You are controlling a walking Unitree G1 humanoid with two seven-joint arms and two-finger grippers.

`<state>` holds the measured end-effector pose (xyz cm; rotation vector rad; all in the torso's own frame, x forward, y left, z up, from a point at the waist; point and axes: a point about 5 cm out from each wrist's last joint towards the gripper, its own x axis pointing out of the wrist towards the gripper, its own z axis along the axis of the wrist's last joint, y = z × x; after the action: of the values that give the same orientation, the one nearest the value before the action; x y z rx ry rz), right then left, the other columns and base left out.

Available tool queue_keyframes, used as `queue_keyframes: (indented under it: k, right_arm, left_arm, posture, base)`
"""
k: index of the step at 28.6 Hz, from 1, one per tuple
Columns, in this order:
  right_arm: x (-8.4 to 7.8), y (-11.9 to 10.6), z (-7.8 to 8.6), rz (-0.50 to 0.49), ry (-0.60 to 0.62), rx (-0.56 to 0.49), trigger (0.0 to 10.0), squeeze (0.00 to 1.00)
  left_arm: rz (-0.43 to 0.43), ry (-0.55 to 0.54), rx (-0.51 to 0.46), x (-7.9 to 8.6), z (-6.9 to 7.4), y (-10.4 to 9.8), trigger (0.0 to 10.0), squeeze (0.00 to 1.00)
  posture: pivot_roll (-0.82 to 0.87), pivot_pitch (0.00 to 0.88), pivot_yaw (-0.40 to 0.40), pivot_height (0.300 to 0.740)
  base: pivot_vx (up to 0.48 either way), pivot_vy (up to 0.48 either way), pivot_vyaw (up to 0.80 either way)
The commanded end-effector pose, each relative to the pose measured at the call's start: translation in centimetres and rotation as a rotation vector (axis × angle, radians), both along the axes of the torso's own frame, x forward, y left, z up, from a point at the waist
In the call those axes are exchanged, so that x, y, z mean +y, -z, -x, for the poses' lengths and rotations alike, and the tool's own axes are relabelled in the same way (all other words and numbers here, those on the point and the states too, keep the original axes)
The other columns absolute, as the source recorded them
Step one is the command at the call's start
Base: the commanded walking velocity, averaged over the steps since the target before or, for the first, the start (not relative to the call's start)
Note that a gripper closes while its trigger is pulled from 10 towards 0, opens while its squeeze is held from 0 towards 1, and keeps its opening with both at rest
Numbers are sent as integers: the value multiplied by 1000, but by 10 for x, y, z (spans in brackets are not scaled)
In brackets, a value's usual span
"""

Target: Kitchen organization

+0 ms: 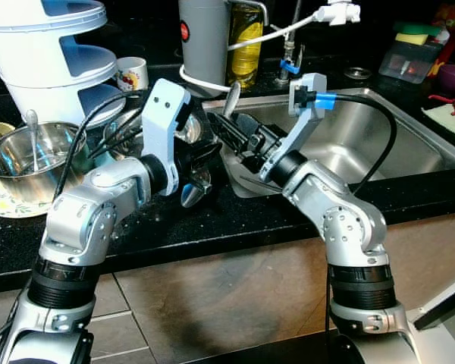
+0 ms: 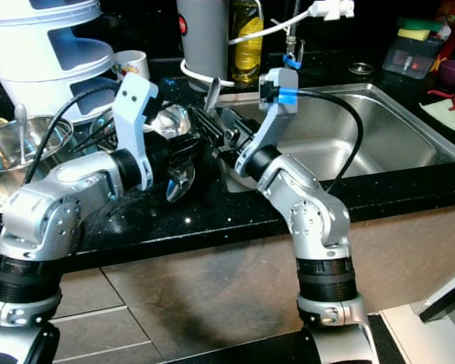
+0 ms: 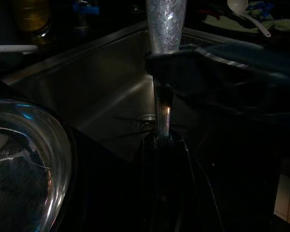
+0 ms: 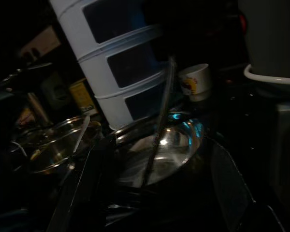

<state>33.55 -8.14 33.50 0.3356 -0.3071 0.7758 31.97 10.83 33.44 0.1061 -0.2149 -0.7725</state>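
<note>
A long steel utensil [image 3: 165, 19] rises from between the fingers of my left gripper [image 1: 199, 176], which is shut on its lower part above the black counter [image 1: 212, 220]. Its shiny bowl end [image 1: 192, 194] points down and its flat handle end [image 1: 231, 98] sticks up by the sink's corner. My right gripper [image 1: 231, 136] reaches in from the sink side. Its fingers are open, one on each side of the thin handle [image 4: 159, 125]; one finger lies against it. Just behind the grippers sits a steel bowl [image 4: 169, 145].
At the left, a steel bowl [image 1: 30, 155] with a spoon stands on a floral plate. A white tiered container [image 1: 53, 53], a mug [image 1: 133, 73], a grey canister [image 1: 205, 45] and an oil bottle [image 1: 245, 38] line the back. The steel sink [image 1: 379, 129] lies to the right.
</note>
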Motion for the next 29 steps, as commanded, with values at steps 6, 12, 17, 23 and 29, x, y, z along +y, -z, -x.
queue_keyframes:
  k: [6,12,17,23,29]
  right_arm:
    - [-8,5,-8,32,97,4,10000,0]
    - [-1,6,-5,14,51,17,10000,0]
    - [3,5,-5,-2,36,11,3137,0]
    - [2,3,-4,-16,33,2,0,0]
    - [0,1,-4,-35,41,-8,0,0]
  left_arm:
    - [9,12,-18,1,3,-1,0,0]
    - [20,99,-21,-9,11,2,0,0]
    - [18,130,-11,-11,13,4,0,0]
    - [14,126,-11,-10,13,5,0,0]
    - [16,100,-10,-7,9,5,0,0]
  posture:
    - [29,203,2,740]
    - [29,203,2,740]
    - [25,193,2,740]
    - [23,178,6,740]
    - [20,169,10,740]
  base:
    - [0,0,0]
    - [0,0,0]
    - [0,0,0]
    - [0,0,0]
    - [0,0,0]
